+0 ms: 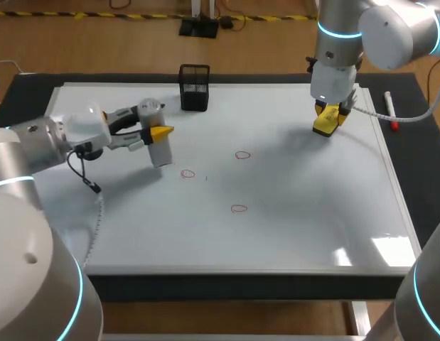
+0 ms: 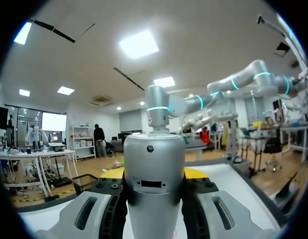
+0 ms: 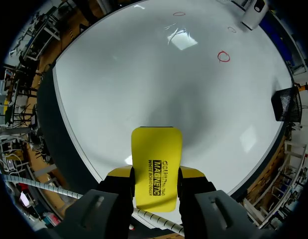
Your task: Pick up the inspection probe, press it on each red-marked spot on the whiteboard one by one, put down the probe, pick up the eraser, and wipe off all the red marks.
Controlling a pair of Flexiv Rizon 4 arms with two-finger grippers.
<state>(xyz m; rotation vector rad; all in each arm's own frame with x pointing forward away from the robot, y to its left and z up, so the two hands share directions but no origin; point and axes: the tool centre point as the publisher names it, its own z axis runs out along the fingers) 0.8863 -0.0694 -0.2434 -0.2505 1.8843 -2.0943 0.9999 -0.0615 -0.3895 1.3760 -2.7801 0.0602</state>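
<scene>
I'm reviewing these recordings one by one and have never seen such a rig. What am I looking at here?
Two robot arms work over a whiteboard. One picture looks down from above and behind them; each round picture comes from a camera on one arm's wrist, looking out along that arm. The left arm's fingers are shut on the silver inspection probe, close to one of three red marks. The right arm's fingers are shut on a yellow eraser, near the board's far right corner. A black mesh holder stands at the far edge.
</scene>
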